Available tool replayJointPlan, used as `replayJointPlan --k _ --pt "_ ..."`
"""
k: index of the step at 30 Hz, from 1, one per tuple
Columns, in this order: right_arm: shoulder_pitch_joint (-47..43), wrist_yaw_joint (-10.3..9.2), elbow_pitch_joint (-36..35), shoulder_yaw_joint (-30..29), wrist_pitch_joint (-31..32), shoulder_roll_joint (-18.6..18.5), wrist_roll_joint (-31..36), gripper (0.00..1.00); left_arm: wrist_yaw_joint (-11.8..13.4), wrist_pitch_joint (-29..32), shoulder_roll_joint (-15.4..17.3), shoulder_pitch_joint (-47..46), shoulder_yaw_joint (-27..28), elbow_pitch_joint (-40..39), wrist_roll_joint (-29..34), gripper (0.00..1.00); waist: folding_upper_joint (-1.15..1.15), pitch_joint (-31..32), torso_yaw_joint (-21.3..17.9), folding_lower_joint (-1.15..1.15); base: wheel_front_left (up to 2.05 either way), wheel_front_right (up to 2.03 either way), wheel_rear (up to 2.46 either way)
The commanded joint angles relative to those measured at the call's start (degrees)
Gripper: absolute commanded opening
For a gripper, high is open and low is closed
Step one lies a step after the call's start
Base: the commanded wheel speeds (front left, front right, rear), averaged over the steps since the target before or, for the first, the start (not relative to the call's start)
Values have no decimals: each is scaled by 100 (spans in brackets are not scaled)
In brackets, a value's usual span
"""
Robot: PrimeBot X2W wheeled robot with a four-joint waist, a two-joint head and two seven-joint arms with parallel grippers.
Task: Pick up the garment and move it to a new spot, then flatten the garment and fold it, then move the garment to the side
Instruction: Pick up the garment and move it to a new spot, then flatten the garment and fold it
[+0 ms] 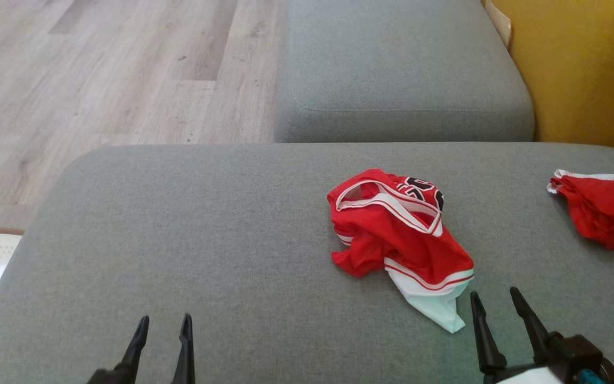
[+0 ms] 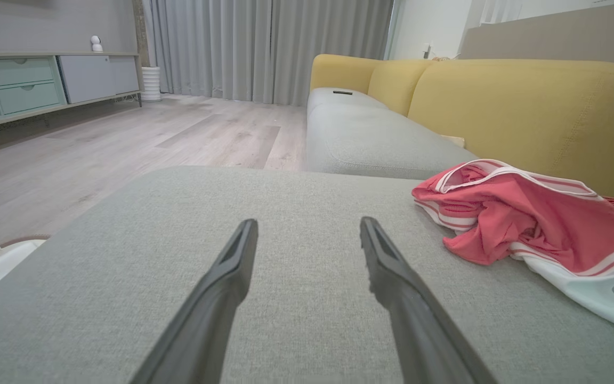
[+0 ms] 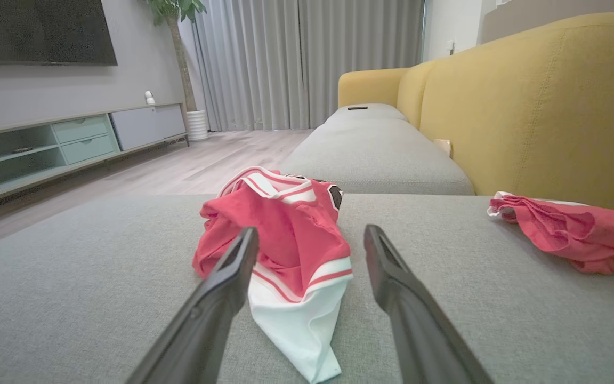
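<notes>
Crumpled red jersey (image 1: 400, 229) lies on the grey sofa seat (image 1: 205, 240), wood floor (image 1: 99, 69) beyond, yellow backrest (image 1: 579, 69) alongside. Left claw (image 1: 165, 317) and right claw (image 1: 494, 293) both released, empty.

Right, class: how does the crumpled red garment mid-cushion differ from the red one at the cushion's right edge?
The middle garment shows a broad white panel and black print; the right-edge garment shows red with just a thin white strip. The middle garment lies just ahead of the right gripper; the right-edge garment lies farther right, cut by the head view's edge. Both are red, crumpled, on the grey cushion.
</notes>
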State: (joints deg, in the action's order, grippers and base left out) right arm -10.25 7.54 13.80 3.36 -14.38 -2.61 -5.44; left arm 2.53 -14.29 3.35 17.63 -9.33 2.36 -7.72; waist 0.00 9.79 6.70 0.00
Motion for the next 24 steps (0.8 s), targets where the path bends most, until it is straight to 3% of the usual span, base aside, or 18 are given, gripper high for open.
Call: replayJointPlan --k 1,24 --pt "204 -5 -158 111 -62 -30 24 100 27 -71 -40 -276 140 -257 60 100 0 9 11 0 0 0 0" --pt "192 -5 -96 151 -62 -27 -163 100 80 -71 -46 -224 109 -335 372 100 0 66 -42 0 0 0 0"
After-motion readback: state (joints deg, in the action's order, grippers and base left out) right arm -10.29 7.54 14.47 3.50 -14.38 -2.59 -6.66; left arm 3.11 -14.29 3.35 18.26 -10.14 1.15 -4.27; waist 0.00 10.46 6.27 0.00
